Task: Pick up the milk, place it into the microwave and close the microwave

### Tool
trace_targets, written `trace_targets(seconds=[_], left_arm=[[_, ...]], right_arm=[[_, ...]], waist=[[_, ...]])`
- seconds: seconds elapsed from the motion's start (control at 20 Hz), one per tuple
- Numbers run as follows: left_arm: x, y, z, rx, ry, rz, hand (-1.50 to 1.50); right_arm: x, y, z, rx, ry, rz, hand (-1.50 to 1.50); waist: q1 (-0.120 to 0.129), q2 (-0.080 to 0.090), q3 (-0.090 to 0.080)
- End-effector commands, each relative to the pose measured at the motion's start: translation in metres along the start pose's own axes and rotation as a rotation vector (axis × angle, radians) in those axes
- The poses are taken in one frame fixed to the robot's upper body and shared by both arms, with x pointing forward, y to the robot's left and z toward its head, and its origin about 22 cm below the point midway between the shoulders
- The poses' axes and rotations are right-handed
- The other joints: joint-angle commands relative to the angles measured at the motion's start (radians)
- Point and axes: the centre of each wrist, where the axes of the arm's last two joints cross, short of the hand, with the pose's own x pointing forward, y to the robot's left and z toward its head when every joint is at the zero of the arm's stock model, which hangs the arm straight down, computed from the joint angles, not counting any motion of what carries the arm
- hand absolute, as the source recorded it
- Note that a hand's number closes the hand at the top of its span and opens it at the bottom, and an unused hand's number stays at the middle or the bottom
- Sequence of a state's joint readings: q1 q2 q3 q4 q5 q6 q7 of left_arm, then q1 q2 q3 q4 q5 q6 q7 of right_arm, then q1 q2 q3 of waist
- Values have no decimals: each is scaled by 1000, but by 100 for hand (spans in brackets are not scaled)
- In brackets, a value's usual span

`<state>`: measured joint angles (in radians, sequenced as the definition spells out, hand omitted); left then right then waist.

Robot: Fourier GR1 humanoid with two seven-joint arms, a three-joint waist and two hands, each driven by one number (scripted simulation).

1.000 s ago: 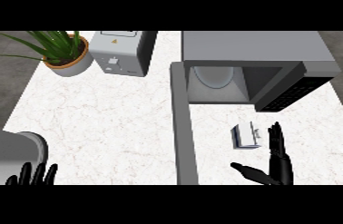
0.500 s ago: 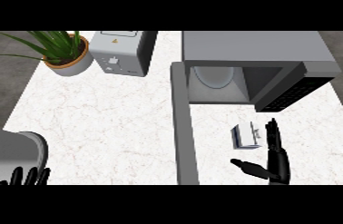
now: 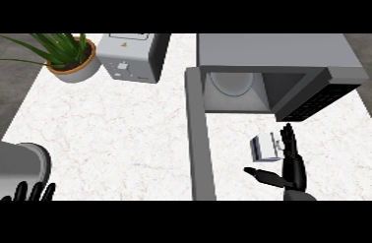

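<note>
You have a white marbled worktop (image 3: 123, 124). On it at the back stand a potted plant (image 3: 69, 55), a toaster (image 3: 131, 55) beside it, and an open microwave (image 3: 276, 65); a milk carton (image 3: 265, 147) sits before the microwave

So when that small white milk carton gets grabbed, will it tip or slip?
The small white boxy milk carton stands upright on the white marble counter, so a sideways nudge could probably tip it. Its flat sides likely suit the right robot hand, whose fingers are straight beside it. It looks small, so probably light.
</note>
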<state>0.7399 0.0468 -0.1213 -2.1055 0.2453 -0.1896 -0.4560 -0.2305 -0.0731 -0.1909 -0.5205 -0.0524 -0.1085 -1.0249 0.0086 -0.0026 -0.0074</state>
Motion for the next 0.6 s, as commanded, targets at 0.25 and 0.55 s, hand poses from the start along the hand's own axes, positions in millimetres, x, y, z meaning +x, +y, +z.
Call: trace_targets(seconds=[0.25, 0.55], left_arm=[[9, -3, 3, -15, -2, 10, -150], [10, 7, 0, -19, -1, 24, -150]], right_arm=[[-2, 3, -16, -104, -64, 71, 150], [7, 16, -42, -118, -92, 176, 150]], waist=[[9, 6, 9], [9, 7, 9]])
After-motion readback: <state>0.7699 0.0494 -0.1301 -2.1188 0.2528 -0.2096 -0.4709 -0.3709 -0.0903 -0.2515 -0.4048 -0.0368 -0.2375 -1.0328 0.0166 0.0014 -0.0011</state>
